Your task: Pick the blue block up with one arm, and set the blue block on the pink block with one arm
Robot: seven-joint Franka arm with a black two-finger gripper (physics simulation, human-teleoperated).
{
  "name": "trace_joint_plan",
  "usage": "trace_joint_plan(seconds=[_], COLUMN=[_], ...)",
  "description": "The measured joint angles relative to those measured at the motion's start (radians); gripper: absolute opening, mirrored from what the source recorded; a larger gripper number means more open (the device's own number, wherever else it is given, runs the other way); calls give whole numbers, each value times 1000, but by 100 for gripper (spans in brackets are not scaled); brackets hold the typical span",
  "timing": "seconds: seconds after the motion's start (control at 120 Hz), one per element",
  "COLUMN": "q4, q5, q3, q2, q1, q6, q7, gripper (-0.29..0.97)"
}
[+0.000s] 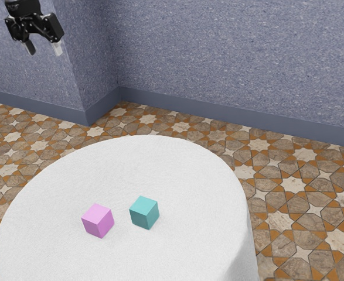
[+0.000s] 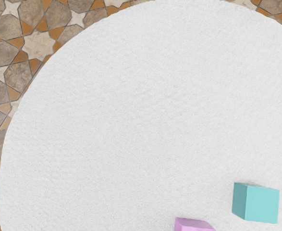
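Gripper [image 1: 43,48] high in exterior view's upper left, well above white round table [image 1: 160,170], fingers apart, holding nothing. Blue block [image 1: 144,212] flat on table, just beside pink block [image 1: 97,220], on its exterior view's right side, small gap, not touching. Cube, no long axis; one vertical edge turned toward exterior camera. Same gap seen in wrist view

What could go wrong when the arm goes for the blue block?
The blue block sits close beside the pink block, so a descending finger might knock the pink one. The open gripper hangs high and far from both; a misaligned descent could push the blue block aside. The pink block's top is small; an off-centre release may topple the stack.
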Motion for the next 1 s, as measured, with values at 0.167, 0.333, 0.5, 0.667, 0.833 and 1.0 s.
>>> trace_joint_plan(seconds=[0.167, 0.333, 0.5, 0.667, 0.833, 1.0], q4=[14, 141, 205, 186, 91, 19], q5=[4, 0, 43, 50, 53, 31], q3=[-1, -4, -45, -81, -84, -94], q2=[2, -36, -19, 123, 250, 366], q1=[-7, -11, -318, -305, -300, -280], q6=[-10, -30, -14, 61, 138, 226], q7=[1, 1, -16, -35, -51, -65], gripper=[66, 66, 65, 66, 66, 66])
